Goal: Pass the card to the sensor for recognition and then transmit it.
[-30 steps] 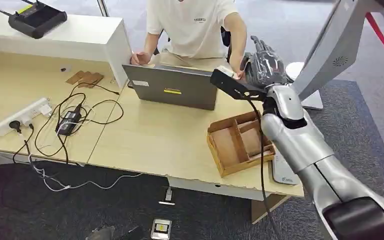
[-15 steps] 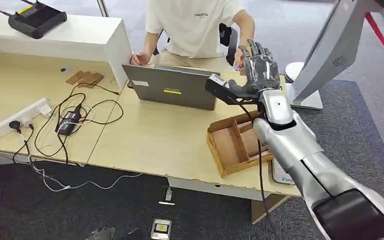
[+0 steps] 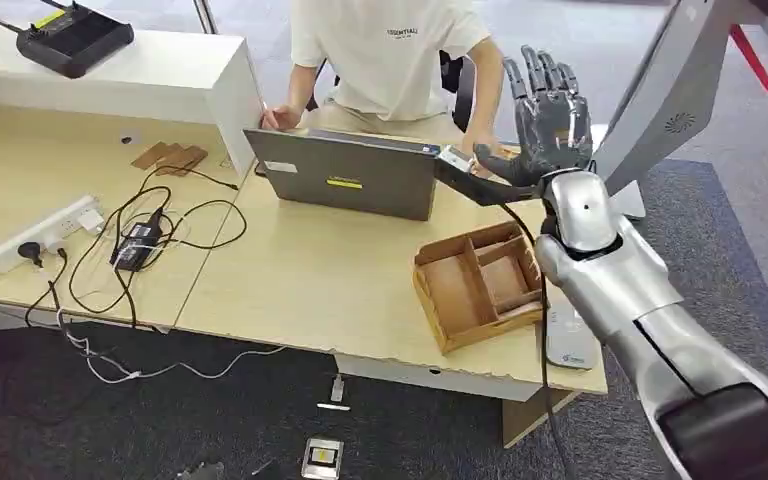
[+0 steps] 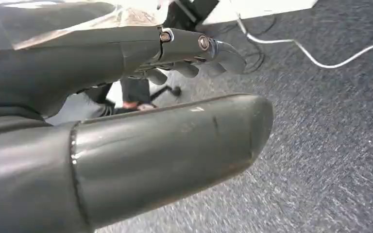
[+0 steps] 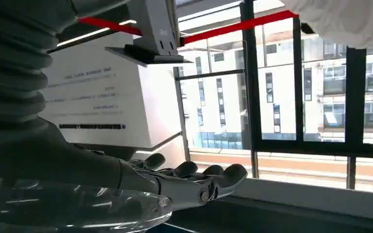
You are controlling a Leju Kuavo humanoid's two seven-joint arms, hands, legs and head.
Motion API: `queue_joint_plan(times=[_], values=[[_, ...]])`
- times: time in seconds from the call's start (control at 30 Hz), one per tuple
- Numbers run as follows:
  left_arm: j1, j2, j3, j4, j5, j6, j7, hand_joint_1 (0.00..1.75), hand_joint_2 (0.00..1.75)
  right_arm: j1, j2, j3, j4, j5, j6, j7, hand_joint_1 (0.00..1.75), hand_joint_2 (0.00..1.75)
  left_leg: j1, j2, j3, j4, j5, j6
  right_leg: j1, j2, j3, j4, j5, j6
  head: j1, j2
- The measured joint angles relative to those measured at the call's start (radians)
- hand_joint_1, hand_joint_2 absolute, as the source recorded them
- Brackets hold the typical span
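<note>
The right hand (image 3: 550,115) is raised above the bench (image 3: 310,270) beside the person (image 3: 390,50), fingers spread and empty. I cannot make out the card, so it looks already handed over. The left hand (image 4: 126,121) hangs over the floor, fingers loosely extended, holding nothing.

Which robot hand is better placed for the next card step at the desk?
Right. The right robot hand is raised, fingers spread, above the light wooden desk beside the seated person in a white T-shirt. The left robot hand hangs over grey carpet.
</note>
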Motion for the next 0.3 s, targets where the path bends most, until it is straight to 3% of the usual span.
queue_joint_plan(times=[0.07,0.3], values=[[0.021,0.0,0.012,0.0,0.032,0.027,-0.016,0.0,0.0,0.015,-0.049,-0.022,-0.034,-0.013,-0.016,0.015,0.0,1.75,0.0,-0.001,0.0,0.001,0.0,0.0,0.0,-0.001,0.0,-0.001,0.0,0.0,0.0,0.0],[0.116,0.008,0.071,0.008,0.18,0.129,-0.092,0.0,0.0,0.135,-0.293,-0.182,-0.108,-0.084,-0.128,0.08,0.0,1.75,-0.001,-0.001,0.0,0.002,-0.003,0.003,0.0,-0.001,0.003,-0.005,0.0,0.001,0.0,0.0]])
